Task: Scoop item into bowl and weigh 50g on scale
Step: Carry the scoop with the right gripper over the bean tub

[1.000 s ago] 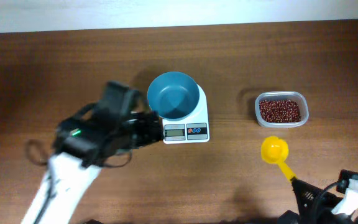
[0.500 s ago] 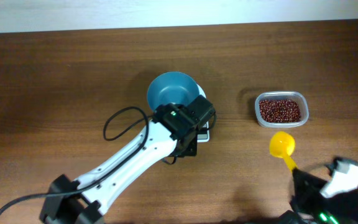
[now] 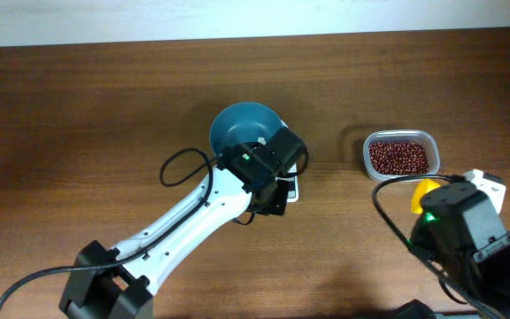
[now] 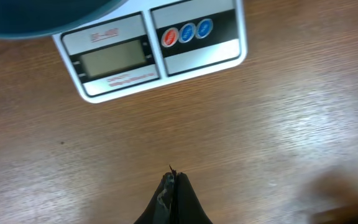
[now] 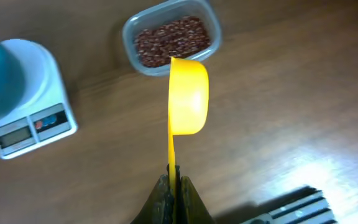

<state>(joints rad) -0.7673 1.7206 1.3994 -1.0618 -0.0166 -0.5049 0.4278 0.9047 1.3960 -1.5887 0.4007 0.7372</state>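
Note:
The teal bowl (image 3: 237, 131) stands on the white scale (image 4: 148, 56), whose display and red and blue buttons face my left wrist view. Over the table just in front of the scale, my left gripper (image 4: 173, 180) is shut with nothing in it. From overhead, the left arm (image 3: 268, 164) covers most of the scale. The beans (image 3: 399, 157) lie in a clear container (image 5: 169, 36) to the right. My right gripper (image 5: 174, 179) is shut on the handle of a yellow scoop (image 5: 188, 93). The scoop's cup is tipped on its side and hangs just short of the container.
The right arm's wrist (image 3: 460, 226) hides most of the scoop from overhead. A black cable (image 3: 180, 167) loops beside the left arm. Bare wooden tabletop (image 3: 78, 115) lies to the left and behind, up to a white wall edge at the back.
My left arm has swung from left of the scale to over its front, and its jaws have shut. My right arm has carried the scoop towards the container.

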